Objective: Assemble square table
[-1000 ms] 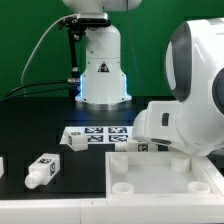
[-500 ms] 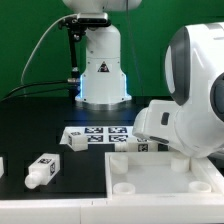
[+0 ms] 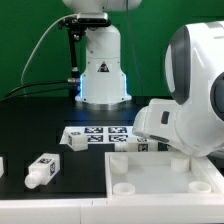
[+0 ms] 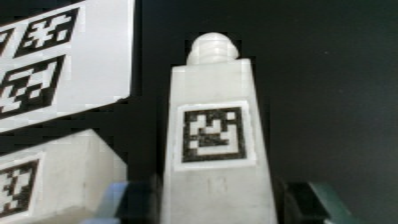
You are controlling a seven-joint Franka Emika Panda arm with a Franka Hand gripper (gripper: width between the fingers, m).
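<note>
While my tool (image 4: 222, 202) straddles a tagged white leg (image 4: 217, 120), one finger on each side of its lower end, I cannot tell whether it is clamped or loose. The leg is on the black surface (image 4: 329, 90), just beside the marker board (image 4: 54, 55). The square tabletop slab (image 3: 150, 172) is near; a second leg (image 3: 42, 171) is close beside the first. My tool has barely moved since the earlier frames.

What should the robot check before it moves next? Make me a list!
1. Leg sits between both fingers of the gripper: ok.
2. Fingers squeezing the leg tightly: cannot tell.
3. Square slab has its near corner holes uncovered: ok.
4. Marker board is apart from the leg: ok.
5. Another spare leg lies loose on the table, away from the slab: ok.
</note>
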